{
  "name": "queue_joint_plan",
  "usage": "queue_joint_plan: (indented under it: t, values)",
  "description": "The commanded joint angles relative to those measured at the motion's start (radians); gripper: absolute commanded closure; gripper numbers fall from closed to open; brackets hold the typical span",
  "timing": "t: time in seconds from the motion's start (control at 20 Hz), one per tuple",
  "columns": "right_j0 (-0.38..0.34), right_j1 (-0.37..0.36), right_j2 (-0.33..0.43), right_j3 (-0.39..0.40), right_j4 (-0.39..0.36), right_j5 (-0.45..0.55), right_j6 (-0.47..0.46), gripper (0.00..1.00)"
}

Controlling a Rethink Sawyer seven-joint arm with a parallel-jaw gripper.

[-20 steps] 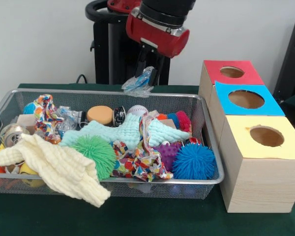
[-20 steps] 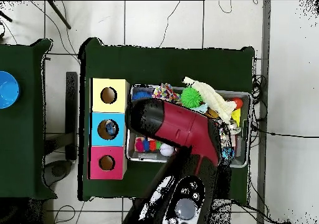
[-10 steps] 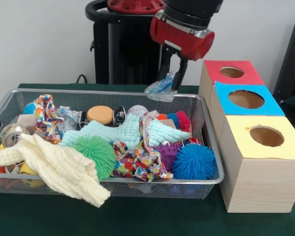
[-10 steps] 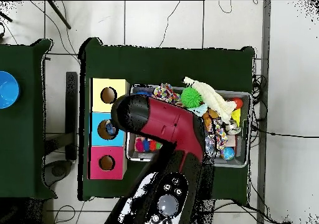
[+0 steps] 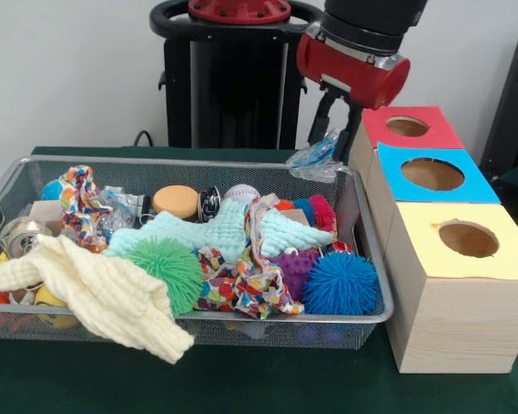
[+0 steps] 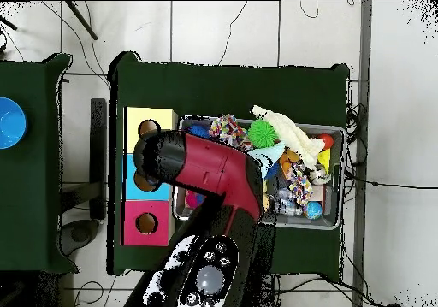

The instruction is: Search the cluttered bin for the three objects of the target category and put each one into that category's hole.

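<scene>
My gripper [image 5: 332, 147] hangs above the back right corner of the wire mesh bin [image 5: 268, 317], shut on a crinkly see-through plastic piece [image 5: 316, 160] with blue marks. The piece is held clear of the bin, just left of the wooden boxes. The blue-panelled hole [image 5: 432, 174] is to the right of the gripper, in the middle box. Another crinkly see-through piece [image 5: 119, 210] lies at the bin's back left. In the overhead view the red arm [image 6: 205, 171] covers the gripper and most of the blue panel [image 6: 130, 175].
The red-panelled hole [image 5: 407, 127] is behind the blue one and the yellow-panelled hole [image 5: 468, 239] in front. The bin holds spiky balls [image 5: 339, 283], cloths [image 5: 104, 293], a can [image 5: 19, 239] and other clutter. The black pedestal [image 5: 224, 86] stands behind.
The gripper has carried the plastic piece to the right in the front view, from above the bin's back middle to its back right corner, nearer the boxes.
</scene>
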Motion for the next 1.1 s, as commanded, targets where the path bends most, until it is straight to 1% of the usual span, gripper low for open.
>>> queue_joint_plan:
  t: [0.05, 0.35, 0.7, 1.1]
  values:
    - [0.026, 0.037, 0.019, 0.0, 0.047, 0.141, 0.325, 1.0]
    - [0.058, 0.042, 0.016, 0.0, 0.07, 0.145, 0.382, 1.0]
    - [0.123, 0.039, 0.014, 0.02, 0.109, 0.141, 0.487, 1.0]
    - [0.169, 0.064, 0.001, -0.006, 0.139, 0.151, 0.582, 1.0]
